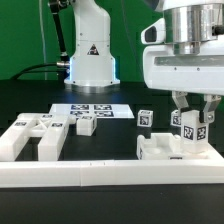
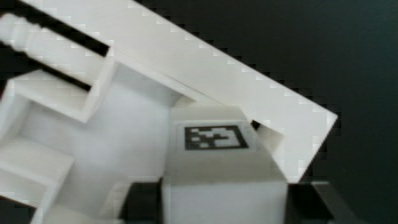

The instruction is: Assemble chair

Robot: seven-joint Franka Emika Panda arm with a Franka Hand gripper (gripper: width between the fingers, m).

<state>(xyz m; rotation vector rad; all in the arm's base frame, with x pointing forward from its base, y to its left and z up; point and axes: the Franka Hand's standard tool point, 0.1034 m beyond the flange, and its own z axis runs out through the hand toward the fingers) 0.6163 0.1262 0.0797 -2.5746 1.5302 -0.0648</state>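
**Item 1. Gripper** (image 1: 195,124): at three o'clock in the exterior view, pointing straight down over the work. The jaws stand at a middling width, closed on the two sides of item 2. The wrist view shows the part filling the gap between the dark fingers (image 2: 306,203).

**Item 2. Chair leg** (image 1: 189,131): a blocky white part with square tags on its sides. It is held upright, probably so that its lower end can go squarely into its seat.

**Item 3. Seat panel** (image 1: 160,150): a flat white piece at four o'clock, directly under the held leg. It lies against the border rail (image 1: 100,178), which probably braces it against the push. Whether the leg is fully home cannot be told.

**Item 4. Frame piece** (image 1: 30,138): U-shaped, at eight o'clock, lying flat and well apart from the work. It looks like stock for a later step.

**Item 5. Small tagged block** (image 1: 147,118): just beyond the panel, toward two o'clock. It is loose and within easy reach.

**Item 6. Second small block** (image 1: 85,125): near centre, at the near edge of the marker board (image 1: 92,107).

**Item 7. Slatted piece** (image 2: 54,60): seen only in the wrist view, beside the panel. Its join to the panel is unclear.

**Status:** the chair is partly built, a leg is being fitted, and several parts remain unused.
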